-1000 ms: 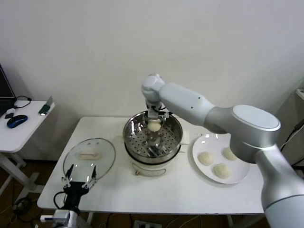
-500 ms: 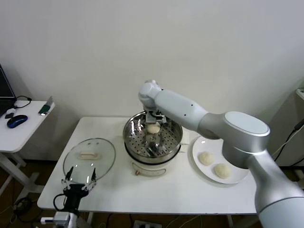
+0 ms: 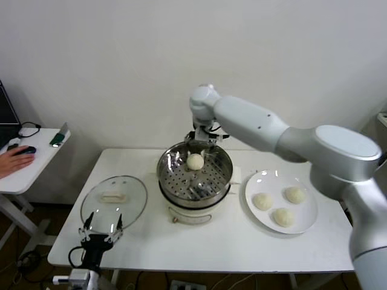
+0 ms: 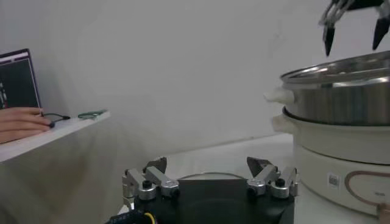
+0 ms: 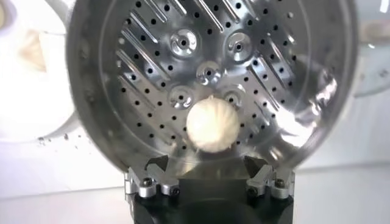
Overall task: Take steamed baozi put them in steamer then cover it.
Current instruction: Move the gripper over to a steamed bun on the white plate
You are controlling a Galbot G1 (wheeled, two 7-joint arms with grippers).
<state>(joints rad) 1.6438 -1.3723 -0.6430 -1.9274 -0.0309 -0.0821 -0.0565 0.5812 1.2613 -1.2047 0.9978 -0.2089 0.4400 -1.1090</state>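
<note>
One baozi (image 3: 195, 161) lies loose on the perforated tray of the steamer (image 3: 172, 181), also seen from above as a baozi (image 5: 212, 125) on the tray (image 5: 207, 61). My right gripper (image 3: 204, 142) hovers open just above the steamer's back rim, its jaws (image 5: 207, 163) empty. Three more baozi (image 3: 262, 201) rest on the white plate (image 3: 265, 180) right of the steamer. The glass cover (image 3: 130, 208) lies flat on the table to the left. My left gripper (image 3: 101, 231) waits open at the table's front edge beside the cover, with nothing between its fingertips (image 4: 207, 165).
A side table (image 3: 36, 163) stands at far left, where a person's hand (image 3: 12, 160) rests on a mouse. The steamer's wall (image 4: 341, 91) rises close to the left wrist. The wall is right behind the table.
My right gripper has opened, left the baozi on the steamer tray, and risen up and back above the rim. A person's hand has appeared on the side table.
</note>
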